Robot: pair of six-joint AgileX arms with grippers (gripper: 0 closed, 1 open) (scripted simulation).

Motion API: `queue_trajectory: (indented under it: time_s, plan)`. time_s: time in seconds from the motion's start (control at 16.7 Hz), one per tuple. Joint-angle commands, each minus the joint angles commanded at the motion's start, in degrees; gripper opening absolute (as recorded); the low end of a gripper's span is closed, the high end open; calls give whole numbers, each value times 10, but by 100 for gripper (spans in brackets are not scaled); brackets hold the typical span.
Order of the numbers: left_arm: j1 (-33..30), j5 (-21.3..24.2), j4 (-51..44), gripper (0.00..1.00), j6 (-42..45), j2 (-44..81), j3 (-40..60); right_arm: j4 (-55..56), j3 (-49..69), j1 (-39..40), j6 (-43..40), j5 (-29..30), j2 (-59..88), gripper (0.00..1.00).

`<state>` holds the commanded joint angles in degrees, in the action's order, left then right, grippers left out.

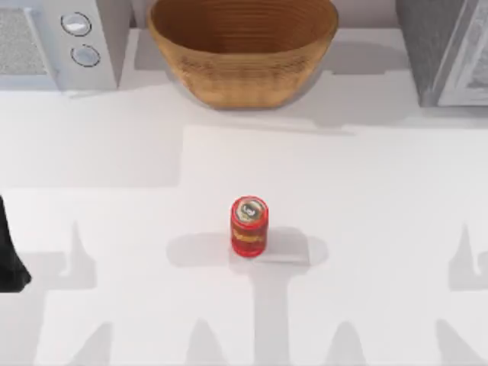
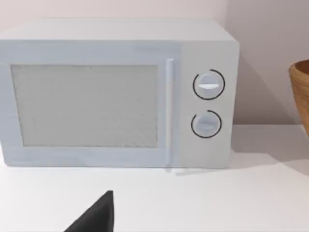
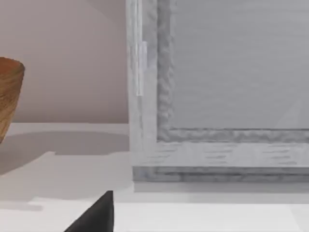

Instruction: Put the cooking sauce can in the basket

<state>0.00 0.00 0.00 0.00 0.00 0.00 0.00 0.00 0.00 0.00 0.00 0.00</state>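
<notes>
The cooking sauce can (image 1: 248,226) stands upright in the middle of the white table, red with a silver top and an orange label band. The basket (image 1: 242,46), a wide tan woven bowl, sits at the back centre, well behind the can; its rim edges into the left wrist view (image 2: 300,92) and the right wrist view (image 3: 9,92). My left gripper (image 1: 9,255) is parked at the table's left edge, far from the can, and a black tip of it shows in its wrist view (image 2: 96,217). A black tip of my right gripper (image 3: 96,216) shows low in the right wrist view.
A white microwave (image 1: 57,42) with two round knobs stands at the back left, also facing the left wrist camera (image 2: 120,92). A grey appliance (image 1: 446,49) stands at the back right, close before the right wrist camera (image 3: 217,96). Open table surrounds the can.
</notes>
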Motion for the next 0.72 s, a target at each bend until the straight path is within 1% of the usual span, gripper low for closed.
queue_trajectory:
  time_s: [0.18,0.3,0.48,0.72]
  plan:
    - [-1,5,6,100,0,6,3,0,0,0,0,0,0,100]
    - [-7,26,33,100,-1,35,15,0,0,0,0,0,0,100]
    - [-20,84,110,100,-4,123,46,0,0,0,0,0,0,100]
    - [-35,189,260,100,-5,320,103,0,0,0,0,0,0,100]
